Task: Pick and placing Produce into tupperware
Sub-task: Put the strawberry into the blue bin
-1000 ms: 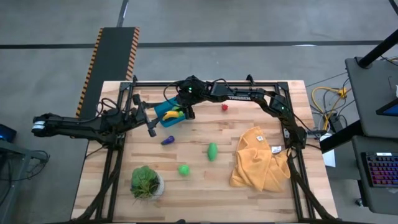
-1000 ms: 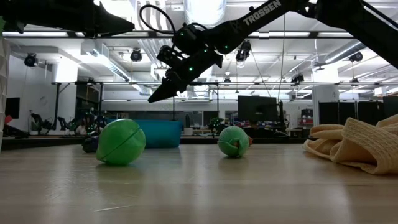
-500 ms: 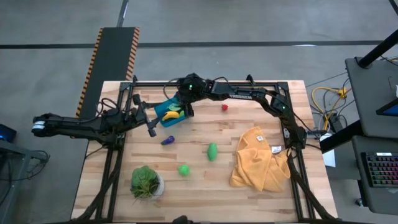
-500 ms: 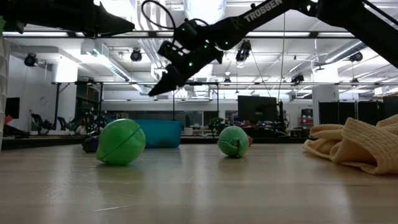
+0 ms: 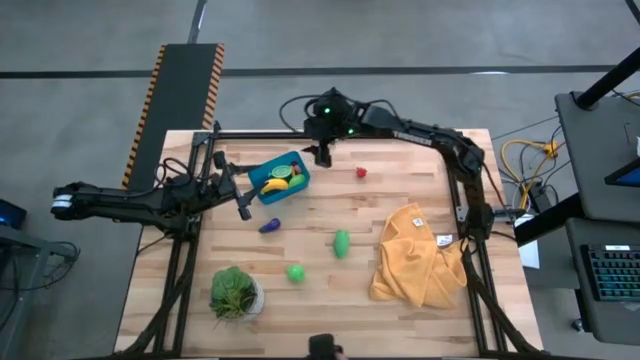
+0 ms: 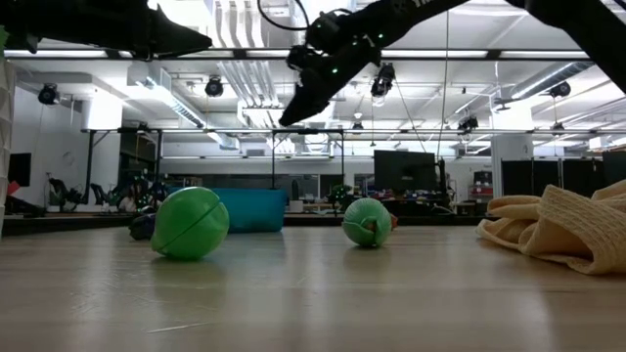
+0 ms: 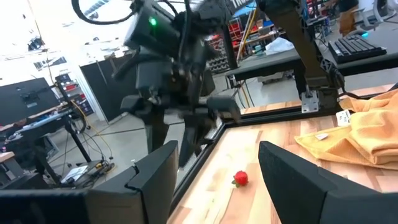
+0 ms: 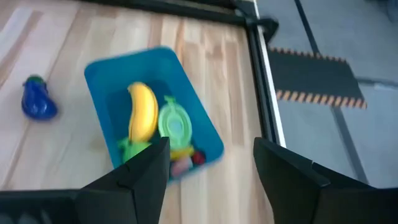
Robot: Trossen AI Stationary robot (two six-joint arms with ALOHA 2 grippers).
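High view, done: banana [image 5: 273, 184] lay in tupperware [image 5: 279, 178].
Left: eggplant [image 5: 269, 226], two green pieces [image 5: 341, 243], strawberry [image 5: 361, 172] on table [image 5: 330, 300].
Right gripper [image 5: 322, 152]: fingers apart, empty.
Left gripper [image 5: 243, 203]: fingers apart, empty.

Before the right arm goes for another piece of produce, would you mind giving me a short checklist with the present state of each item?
1. Right gripper empty and open: ok; nothing shows between its fingers in its wrist view.
2. Tupperware upright on the table: ok; a banana and a green piece lie inside.
3. Produce still outside and unobstructed: ok; eggplant, green oval piece, green round piece, red piece.
4. Left gripper out of the way: cannot tell; it is held open, high above the table.
5. Yellow cloth clear of the produce: ok.
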